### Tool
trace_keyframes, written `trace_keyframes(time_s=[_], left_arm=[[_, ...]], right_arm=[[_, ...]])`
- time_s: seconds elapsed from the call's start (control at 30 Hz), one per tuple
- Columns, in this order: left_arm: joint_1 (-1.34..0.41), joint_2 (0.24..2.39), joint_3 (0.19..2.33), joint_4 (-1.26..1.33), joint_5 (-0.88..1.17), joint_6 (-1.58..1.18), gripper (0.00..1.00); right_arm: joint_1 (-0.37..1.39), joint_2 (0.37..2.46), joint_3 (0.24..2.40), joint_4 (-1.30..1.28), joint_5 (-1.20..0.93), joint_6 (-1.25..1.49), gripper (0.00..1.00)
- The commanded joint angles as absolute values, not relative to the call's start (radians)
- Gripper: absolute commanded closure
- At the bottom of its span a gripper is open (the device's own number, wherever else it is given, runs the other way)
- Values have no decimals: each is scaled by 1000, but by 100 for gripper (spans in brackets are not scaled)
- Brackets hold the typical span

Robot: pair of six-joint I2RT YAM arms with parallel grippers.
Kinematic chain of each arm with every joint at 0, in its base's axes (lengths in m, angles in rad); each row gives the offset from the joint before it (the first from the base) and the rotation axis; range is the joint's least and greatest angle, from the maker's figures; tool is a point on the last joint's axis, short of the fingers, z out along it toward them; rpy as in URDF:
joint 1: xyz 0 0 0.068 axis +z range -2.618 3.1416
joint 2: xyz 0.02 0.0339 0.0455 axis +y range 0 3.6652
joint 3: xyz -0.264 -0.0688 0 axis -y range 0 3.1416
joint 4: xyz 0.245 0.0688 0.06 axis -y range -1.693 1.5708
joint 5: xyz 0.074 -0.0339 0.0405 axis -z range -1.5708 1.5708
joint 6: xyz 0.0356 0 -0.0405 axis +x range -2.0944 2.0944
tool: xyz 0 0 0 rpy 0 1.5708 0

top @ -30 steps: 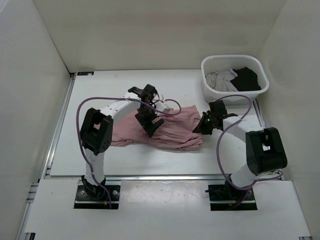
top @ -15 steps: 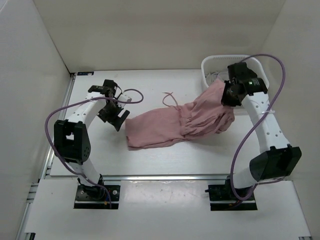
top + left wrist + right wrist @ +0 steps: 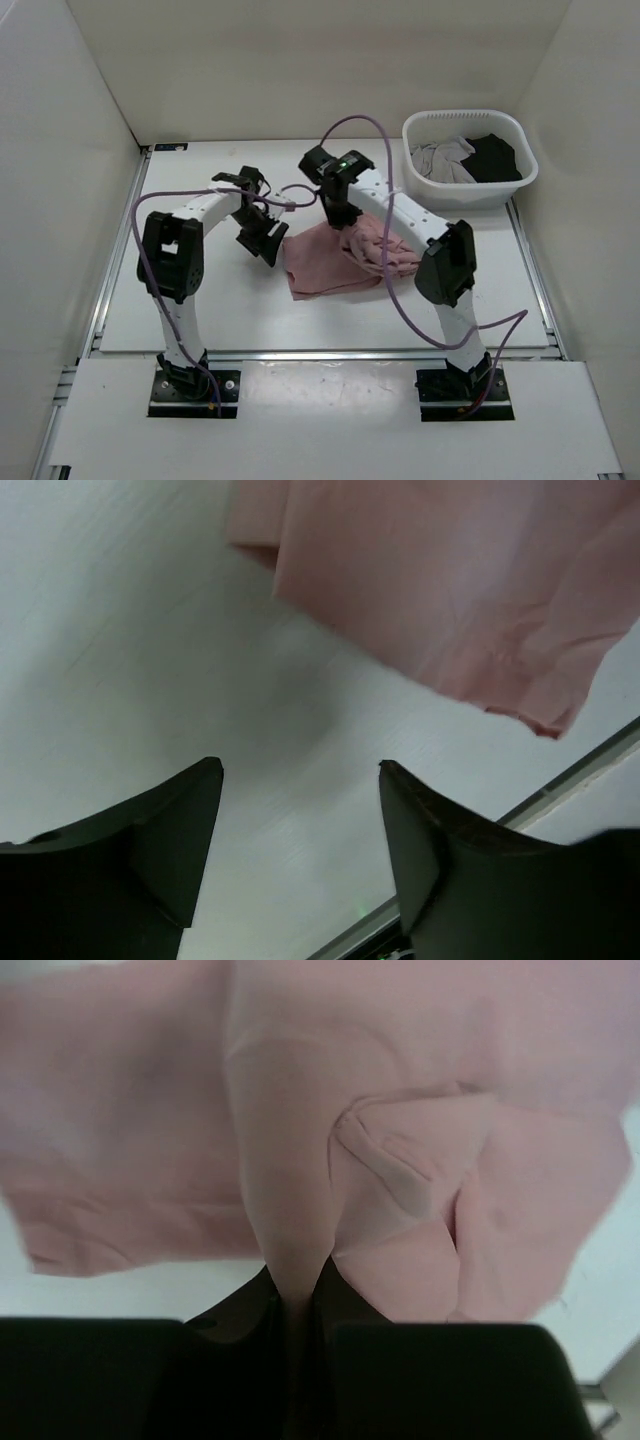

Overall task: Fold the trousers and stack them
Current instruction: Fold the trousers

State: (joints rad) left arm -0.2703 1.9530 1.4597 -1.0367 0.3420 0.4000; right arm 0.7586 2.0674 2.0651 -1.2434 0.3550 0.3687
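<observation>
My right claw (image 3: pixel 338 212) is clamped on a ridge of the trousers (image 3: pixel 325 265), reaching in over them from the far side. My left claw (image 3: pixel 263 240) hangs just beside their left edge with its jaws apart and nothing in them. The trousers lie in the middle of the bench (image 3: pixel 200 295), gathered into a compact, rumpled heap. They are flatter on the left and bunched up on the right, under my right arm.

I judge the fold to be underway but rough. The cloth looks doubled over itself, yet the right half is wrinkled and the edges do not line up. Smoothing, at least one more fold and the stacking are all left to do. The basket (image 3: pixel 440 190) at the far right corner holds a grey garment (image 3: pixel 438 158) and a black garment (image 3: pixel 497 160), well apart from my work.

The overhead view gives the whole layout but hides what my right claw is doing. My right wrist view settles it: the right claw (image 3: pixel 297 1295) is nipped tight on a raised pleat of the trousers (image 3: pixel 420 1080), with loose folds spilling either side. My left wrist view shows the left claw (image 3: pixel 300 775) spread over bare bench, with a trouser corner (image 3: pixel 450 580) ahead and untouched.
</observation>
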Motion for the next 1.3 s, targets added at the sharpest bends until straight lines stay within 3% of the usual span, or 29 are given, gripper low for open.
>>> trace_keyframes(time_s=[0.0, 0.2, 0.23, 0.27, 0.47, 0.63, 0.77, 1.0, 1.03, 1.1, 1.13, 1.17, 1.27], left_arm=[[-285, 1995, 1486, -1017, 424, 399, 28], [-285, 2088, 1523, -977, 408, 377, 64], [-285, 2100, 1535, -977, 422, 377, 76], [-285, 2111, 1557, -977, 422, 368, 81], [-285, 2161, 1649, -966, 431, 357, 86], [-276, 2212, 1787, -991, 422, 336, 86], [-276, 2275, 1897, -1011, 413, 314, 86], [-276, 2298, 1937, -1022, 413, 314, 86], [-276, 2298, 1937, -1022, 413, 314, 86], [-276, 2298, 1947, -1022, 413, 314, 86], [-276, 2298, 1947, -1031, 404, 314, 86], [-276, 2298, 1957, -1031, 403, 314, 86], [-264, 2287, 1967, -1031, 347, 314, 86]], right_arm=[[846, 2078, 2252, -1161, 310, 379, 100], [877, 2111, 2224, -1011, 213, 371, 100], [877, 2121, 2212, -999, 203, 358, 100], [877, 2131, 2212, -999, 202, 341, 100], [922, 2125, 2139, -965, 225, 299, 100], [957, 1909, 1822, -757, 374, 334, 100], [966, 1819, 1700, -626, 423, 331, 100], [976, 2040, 1920, -693, 250, 276, 100], [976, 2060, 1939, -706, 236, 264, 97], [976, 2105, 1969, -715, 203, 250, 76], [976, 2105, 1979, -715, 186, 233, 54], [976, 2105, 1979, -715, 142, 218, 24], [985, 2067, 1970, -680, 112, 164, 4]])
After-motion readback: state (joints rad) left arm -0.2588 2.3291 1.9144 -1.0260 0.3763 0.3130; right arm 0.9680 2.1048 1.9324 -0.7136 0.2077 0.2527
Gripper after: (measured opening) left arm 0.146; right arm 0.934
